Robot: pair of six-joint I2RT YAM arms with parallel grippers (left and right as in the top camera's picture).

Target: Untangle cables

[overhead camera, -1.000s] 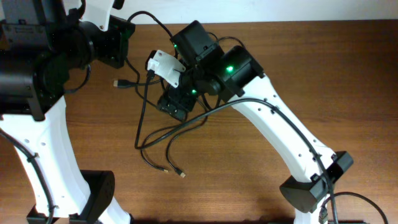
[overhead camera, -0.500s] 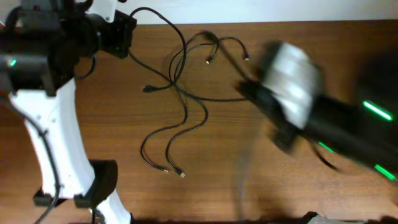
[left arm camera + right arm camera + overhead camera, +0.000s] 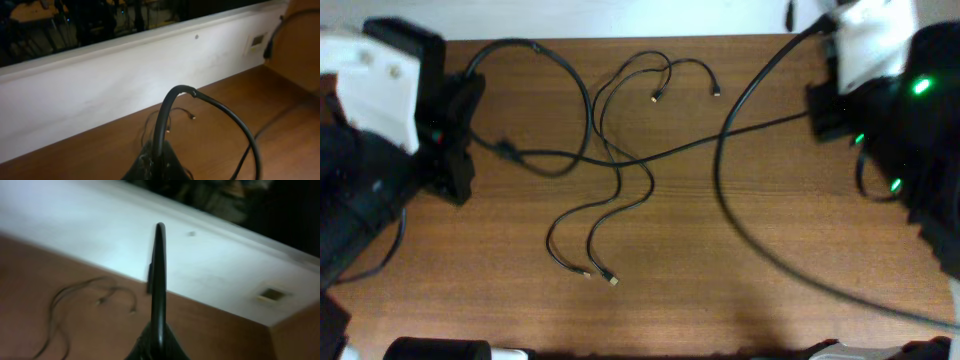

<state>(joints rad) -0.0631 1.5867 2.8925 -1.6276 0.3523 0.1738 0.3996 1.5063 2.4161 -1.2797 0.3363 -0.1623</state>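
cables [image 3: 613,158] read as matt black rubbery plastic, plug tips [image 3: 613,281] glinting like metal. table [image 3: 720,290] is brown wood, smooth, fine grain, soft sheen. arm shells [image 3: 370,85] glossy white plastic; wall [image 3: 100,85] matt white.

Thin black cables [image 3: 616,160] (loosely crossed); sprawling

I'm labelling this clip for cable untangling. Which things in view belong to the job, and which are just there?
Job:
thin black cables, with small plug ends

Just there:
thick black arm cable
wooden table
white wall panel
wall plate
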